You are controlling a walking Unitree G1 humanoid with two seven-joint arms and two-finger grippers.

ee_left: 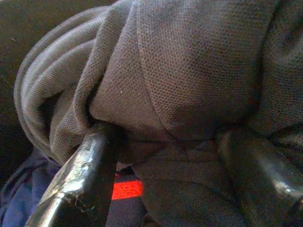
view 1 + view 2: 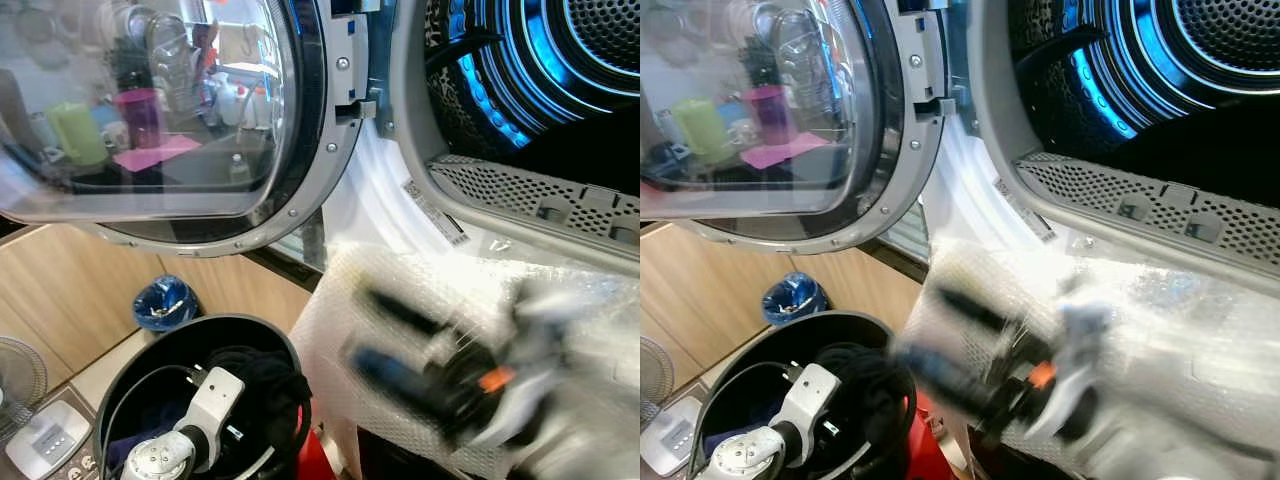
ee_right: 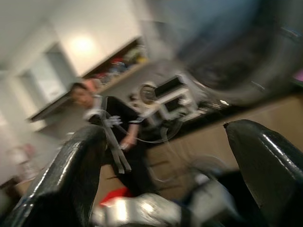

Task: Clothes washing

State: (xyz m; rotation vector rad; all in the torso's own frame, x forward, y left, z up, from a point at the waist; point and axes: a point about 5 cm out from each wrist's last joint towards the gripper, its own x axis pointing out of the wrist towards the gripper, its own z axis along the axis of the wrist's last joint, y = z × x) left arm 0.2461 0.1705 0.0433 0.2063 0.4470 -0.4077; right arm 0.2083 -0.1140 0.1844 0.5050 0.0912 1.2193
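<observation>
Your left gripper (image 1: 165, 156) is down in the black basket (image 2: 130, 365), its fingers (image 1: 85, 175) open at a bunched fold of dark grey shirt (image 1: 180, 80). The shirt is too crumpled to show any long axis; its knit looks fine and ribbed. Your right gripper (image 3: 163, 175) is blurred in front of the machine's bubble-wrapped front (image 2: 400, 290), fingers spread apart and empty. The drum (image 2: 540, 70) glows blue and the door (image 2: 170, 110) stands swung open.
</observation>
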